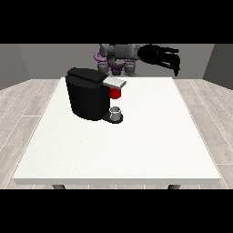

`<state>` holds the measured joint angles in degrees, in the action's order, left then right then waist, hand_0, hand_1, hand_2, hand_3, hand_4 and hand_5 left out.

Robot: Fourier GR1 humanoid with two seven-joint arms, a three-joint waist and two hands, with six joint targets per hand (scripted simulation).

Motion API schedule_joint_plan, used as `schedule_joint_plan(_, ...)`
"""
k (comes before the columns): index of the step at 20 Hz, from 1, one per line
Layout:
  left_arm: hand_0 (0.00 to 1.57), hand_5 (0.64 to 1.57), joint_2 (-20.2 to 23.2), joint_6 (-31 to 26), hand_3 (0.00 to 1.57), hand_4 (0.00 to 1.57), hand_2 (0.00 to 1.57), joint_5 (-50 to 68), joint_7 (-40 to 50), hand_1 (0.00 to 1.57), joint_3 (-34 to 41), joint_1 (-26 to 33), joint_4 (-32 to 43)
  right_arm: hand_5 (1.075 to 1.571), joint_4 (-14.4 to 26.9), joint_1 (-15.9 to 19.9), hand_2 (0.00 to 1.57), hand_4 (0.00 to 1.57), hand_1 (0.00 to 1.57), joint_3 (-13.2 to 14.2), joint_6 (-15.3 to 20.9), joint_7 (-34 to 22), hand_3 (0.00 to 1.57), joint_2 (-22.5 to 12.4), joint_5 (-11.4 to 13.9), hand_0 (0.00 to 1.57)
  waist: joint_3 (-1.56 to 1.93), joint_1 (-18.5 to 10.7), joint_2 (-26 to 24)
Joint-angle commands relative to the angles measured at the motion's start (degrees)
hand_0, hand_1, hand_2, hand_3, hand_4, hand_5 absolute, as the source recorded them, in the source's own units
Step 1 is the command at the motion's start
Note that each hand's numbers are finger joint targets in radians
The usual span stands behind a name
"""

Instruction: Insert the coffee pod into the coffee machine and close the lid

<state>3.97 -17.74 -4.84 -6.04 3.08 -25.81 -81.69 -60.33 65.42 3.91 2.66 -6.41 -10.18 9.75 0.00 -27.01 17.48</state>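
Note:
The black coffee machine [88, 94] stands on the left half of the white table [150, 136]. Its silver lid [114, 82] lies nearly flat over a red pod holder [115, 93]. A small grey cup [116, 112] sits on the machine's base under the holder. I see no loose coffee pod; what is inside the holder is hidden by the lid. The hand at the view's right [159, 56] hangs in the air above the table's far edge, right of the machine and apart from it, fingers stretched out and drooping, holding nothing. No hand shows at the view's left.
The robot's torso [119, 57] stands behind the table's far edge. A wooden floor and grey walls surround the table.

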Motion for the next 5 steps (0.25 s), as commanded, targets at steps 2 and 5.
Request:
schedule_joint_plan(2, 0.0, 1.571, 0.64, -1.21, 0.0, 0.25, 0.0, 0.97, 1.34, 0.0, 0.3, 5.93, -0.22, 1.571, -0.22, -5.39, 0.0, 0.18, 0.0, -2.83, -0.9, 4.82, 0.0, 5.86, -1.07, 0.0, 0.0, 3.46, -6.55)
schedule_joint_plan(5, 0.0, 1.571, 1.73, 0.28, 0.0, 0.27, 0.0, 1.15, -1.02, 0.0, 3.0, 7.32, 1.47, 1.571, -1.51, -10.25, 0.0, 0.26, 0.0, -5.84, -0.42, 9.91, 0.0, 9.86, -0.47, 0.0, -0.01, 8.2, -6.83)
